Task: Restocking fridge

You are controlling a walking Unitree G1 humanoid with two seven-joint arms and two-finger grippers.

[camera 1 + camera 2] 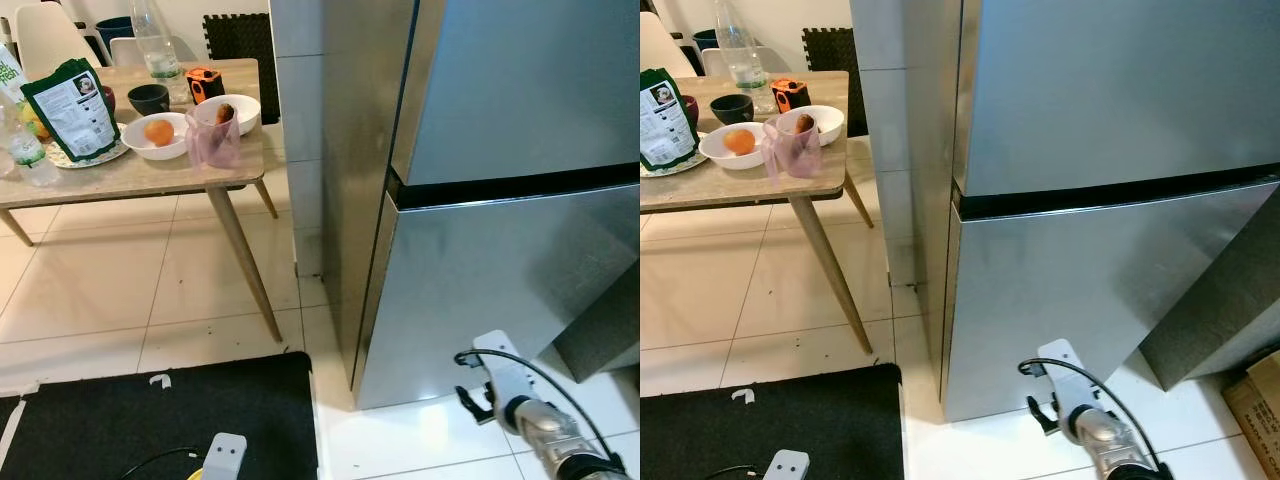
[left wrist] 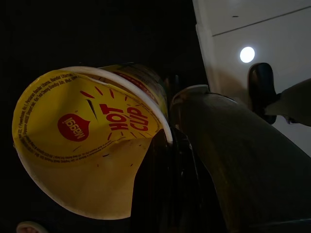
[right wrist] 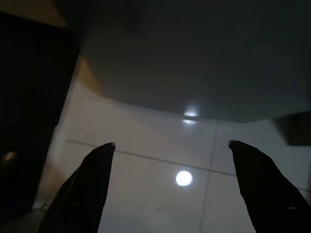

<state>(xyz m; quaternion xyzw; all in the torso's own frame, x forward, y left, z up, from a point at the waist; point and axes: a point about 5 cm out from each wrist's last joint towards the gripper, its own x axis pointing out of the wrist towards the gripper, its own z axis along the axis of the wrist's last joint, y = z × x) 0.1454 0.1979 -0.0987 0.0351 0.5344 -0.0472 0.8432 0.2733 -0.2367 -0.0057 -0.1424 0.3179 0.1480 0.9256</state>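
Noodles, a yellow cup [image 2: 92, 141] with its lid peeling, sit clamped in the left gripper [image 2: 170, 145] at seven o'clock. Fridge [image 1: 500, 200] doors are shut at one o'clock; the empty right gripper [image 3: 170, 189], fingers spread, must open one, or the cup could get crushed or dropped.

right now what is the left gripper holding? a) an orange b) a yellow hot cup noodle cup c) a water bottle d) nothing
b: in the left wrist view the left gripper is closed around a yellow noodle cup with HOT CUP printed on its lid, while the orange sits in a white bowl on the table.
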